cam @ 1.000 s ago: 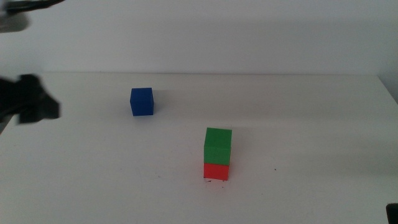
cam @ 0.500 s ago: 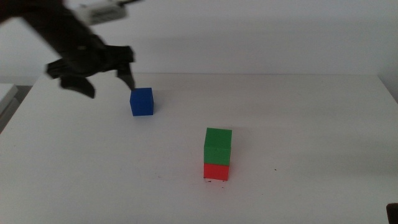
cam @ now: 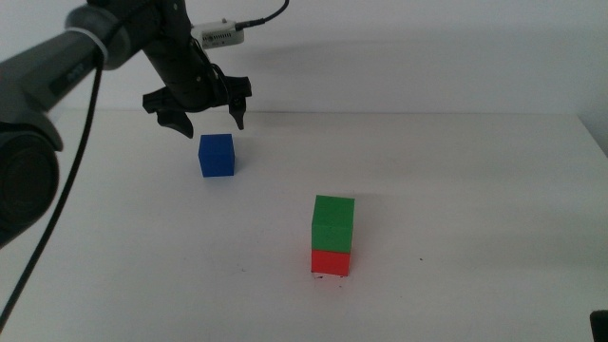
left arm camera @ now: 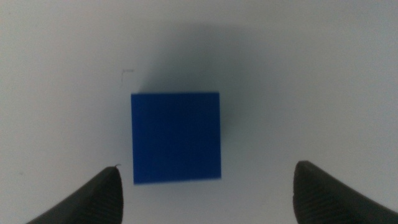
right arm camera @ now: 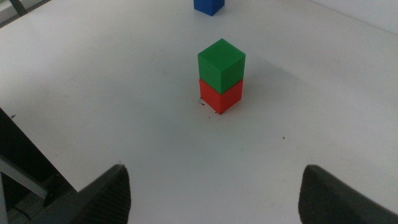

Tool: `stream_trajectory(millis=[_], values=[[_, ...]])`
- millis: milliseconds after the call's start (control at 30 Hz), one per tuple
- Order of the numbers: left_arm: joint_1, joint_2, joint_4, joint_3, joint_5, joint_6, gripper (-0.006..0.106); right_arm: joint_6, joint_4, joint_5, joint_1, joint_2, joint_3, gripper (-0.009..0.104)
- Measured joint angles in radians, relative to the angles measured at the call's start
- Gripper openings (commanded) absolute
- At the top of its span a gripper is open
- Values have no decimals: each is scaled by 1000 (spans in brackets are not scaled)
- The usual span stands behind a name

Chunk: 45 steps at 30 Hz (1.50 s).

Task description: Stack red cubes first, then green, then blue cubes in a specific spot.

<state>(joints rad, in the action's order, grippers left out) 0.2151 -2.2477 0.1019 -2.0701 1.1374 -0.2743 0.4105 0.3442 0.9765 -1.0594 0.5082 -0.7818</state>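
Two cubes are sitting stacked mid-table, green on red, with open table all around. The left gripper, jaws apart, is hovering above the blue cube. The right gripper is waiting, jaws apart.

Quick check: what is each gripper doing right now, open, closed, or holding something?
Left gripper: open, empty, above the blue cube.
Right gripper: open, empty, waiting back from the green cube on the red cube.
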Motion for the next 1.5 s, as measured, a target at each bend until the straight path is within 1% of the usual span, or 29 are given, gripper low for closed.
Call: stream_trajectory(millis=[267, 400, 467, 567, 667, 700, 867, 933, 1033, 1200, 1267, 1333, 1400, 1433, 1500], values=[[0, -69, -42, -11, -10, -38, 94, 0, 0, 0, 0, 0, 0, 93], [0, -100, -45, -11, -30, -40, 94, 0, 0, 0, 0, 0, 0, 93], [0, -111, -45, -11, -41, -40, 92, 0, 0, 0, 0, 0, 0, 93], [0, -129, -50, -11, -63, -40, 85, 0, 0, 0, 0, 0, 0, 93], [0, -143, -54, -11, -82, -38, 71, 0, 0, 0, 0, 0, 0, 93], [0, -148, -53, -11, -89, -24, 63, 0, 0, 0, 0, 0, 0, 93], [-4, -151, -49, -11, -85, 32, 14, 0, 0, 0, 0, 0, 0, 93], [-4, -137, -47, -11, -53, 34, -1, 0, 0, 0, 0, 0, 0, 93], [-2, -57, -49, 22, 12, 4, -2, 0, 0, 0, 0, 0, 0, 93], [80, 209, -154, 246, -19, -77, -2, 0, 0, 0, 0, 0, 0, 93], [144, 333, -176, 342, -44, -140, -2, 0, 0, 0, 0, 0, 0, 93], [217, 424, -178, 387, -52, -182, -2, 0, 0, 0, 0, 0, 0, 93], [282, 467, -179, 390, -49, -198, -2, 0, 0, 0, 0, 0, 0, 93], [347, 480, -180, 368, -22, -221, -2, 0, 0, 0, 0, 0, 0, 93], [400, 480, -198, 347, 6, -253, -2, 0, 0, 0, 0, 0, 0, 93]])
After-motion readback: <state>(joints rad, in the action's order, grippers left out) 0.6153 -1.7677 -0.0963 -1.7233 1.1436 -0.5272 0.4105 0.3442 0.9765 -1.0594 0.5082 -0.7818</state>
